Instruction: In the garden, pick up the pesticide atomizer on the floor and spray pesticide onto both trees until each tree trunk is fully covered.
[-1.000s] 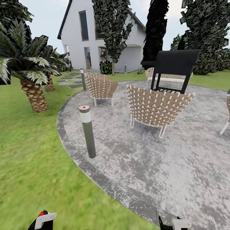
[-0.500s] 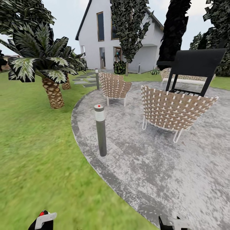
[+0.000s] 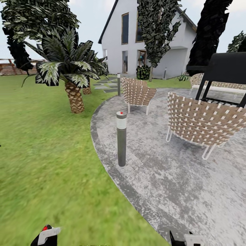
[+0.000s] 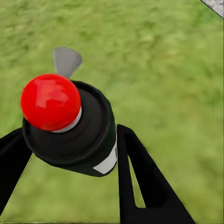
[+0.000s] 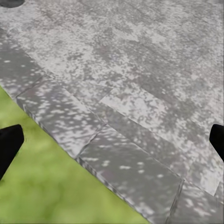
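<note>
Pesticide atomizer (image 4: 70,126) clamped in left pincer (image 4: 65,163), over lawn (image 4: 163,70)

The pesticide atomizer (image 4: 70,128) looks like smooth plastic, its red tip glossy, its dark body matt with a white band; the floor (image 5: 140,88) is rough, mottled grey stone, laid in slabs at its kerb edge; the lawn (image 3: 41,164) is soft matt green; the chairs (image 3: 201,119) are woven tan strapping on thin white frames; the bollard lamp (image 3: 121,138) is dull grey, metal-like.
</note>
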Robot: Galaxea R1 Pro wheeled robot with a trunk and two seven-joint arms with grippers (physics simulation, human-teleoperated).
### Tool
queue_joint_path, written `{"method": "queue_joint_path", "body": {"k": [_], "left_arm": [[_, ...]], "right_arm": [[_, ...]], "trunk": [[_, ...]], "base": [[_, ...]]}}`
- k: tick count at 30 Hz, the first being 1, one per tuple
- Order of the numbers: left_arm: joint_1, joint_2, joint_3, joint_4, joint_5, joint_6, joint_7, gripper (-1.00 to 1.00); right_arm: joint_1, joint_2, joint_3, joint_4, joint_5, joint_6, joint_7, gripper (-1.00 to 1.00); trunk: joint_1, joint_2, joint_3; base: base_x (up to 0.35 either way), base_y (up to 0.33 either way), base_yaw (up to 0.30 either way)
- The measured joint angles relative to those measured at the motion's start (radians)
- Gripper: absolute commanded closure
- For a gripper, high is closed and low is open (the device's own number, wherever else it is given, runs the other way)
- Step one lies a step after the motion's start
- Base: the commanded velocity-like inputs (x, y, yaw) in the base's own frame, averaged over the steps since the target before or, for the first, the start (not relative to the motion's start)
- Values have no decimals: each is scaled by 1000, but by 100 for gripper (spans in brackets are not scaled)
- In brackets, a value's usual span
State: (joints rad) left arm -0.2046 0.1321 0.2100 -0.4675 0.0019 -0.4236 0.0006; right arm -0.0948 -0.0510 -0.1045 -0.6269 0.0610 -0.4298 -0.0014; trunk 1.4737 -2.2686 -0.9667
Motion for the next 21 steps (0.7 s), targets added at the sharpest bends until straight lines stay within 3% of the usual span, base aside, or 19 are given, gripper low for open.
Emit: {"method": "queue_joint_path", "body": {"k": [21], "left_arm": [[1, -1, -2, 0, 0, -1, 1, 100]], "right_arm": [[0, 0, 0, -1, 0, 0, 0, -100]], "trunk": [[0, 0, 10]], "base": [[0, 0, 277]]}}
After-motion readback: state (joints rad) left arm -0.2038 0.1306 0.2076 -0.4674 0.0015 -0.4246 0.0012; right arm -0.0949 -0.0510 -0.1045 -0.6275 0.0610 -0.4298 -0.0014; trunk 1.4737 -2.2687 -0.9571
